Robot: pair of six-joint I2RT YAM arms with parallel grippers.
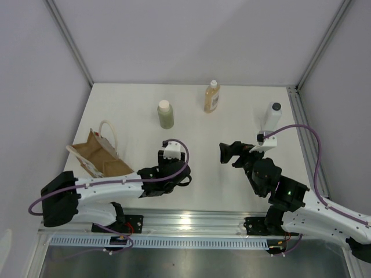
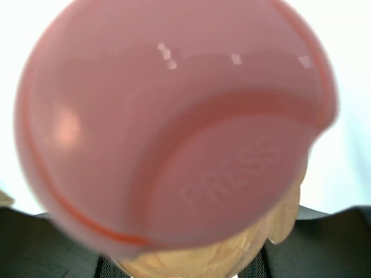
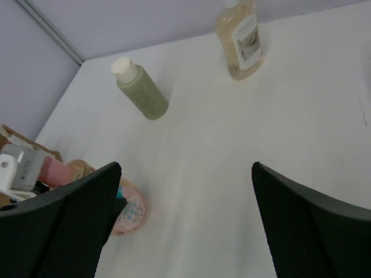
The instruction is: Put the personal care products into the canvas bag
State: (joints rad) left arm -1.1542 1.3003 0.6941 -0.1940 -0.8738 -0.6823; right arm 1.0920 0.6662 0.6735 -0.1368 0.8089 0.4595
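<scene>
While the left gripper (image 1: 177,174) is clamping the orange bottle (image 3: 124,208) near the bag (image 1: 97,155), its pink cap (image 2: 174,127) is facing that wrist camera and its base is pointing toward the back of the table, the long axis lying over rather than upright; it is looking light, stiff and slick, so mid-body is seeming the surest hold; the right gripper (image 3: 185,168) is hanging wide open, empty.
</scene>
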